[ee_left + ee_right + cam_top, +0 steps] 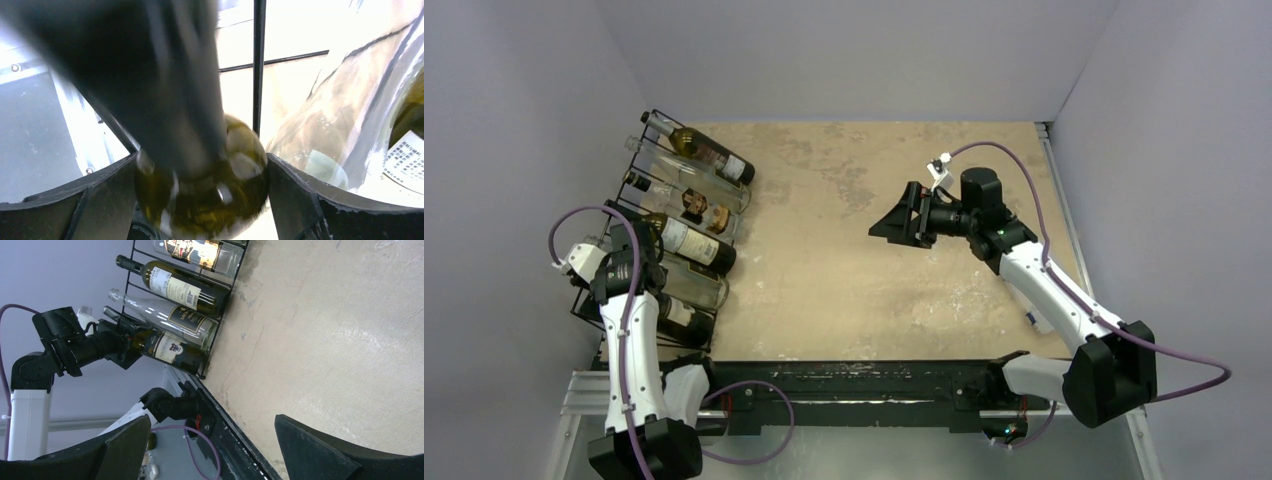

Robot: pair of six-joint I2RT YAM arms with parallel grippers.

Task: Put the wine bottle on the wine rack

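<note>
The bottle (172, 351) lies in the rack's (258, 75) nearest slot, the left gripper (202, 192) flanking its shoulder, likely seating it, though I cannot tell whether it grips; the right gripper (876, 233) waits aside, fingers spread wide.

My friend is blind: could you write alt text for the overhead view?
Two robot arms at a tan table: the left arm reaches into a black wire rack of wine bottles at the left edge. The right arm reaches over mid-table, its fingers open.

Plain pale grey walls (854, 50) enclose a mottled tan tabletop (844, 280) on three sides under even light.
</note>
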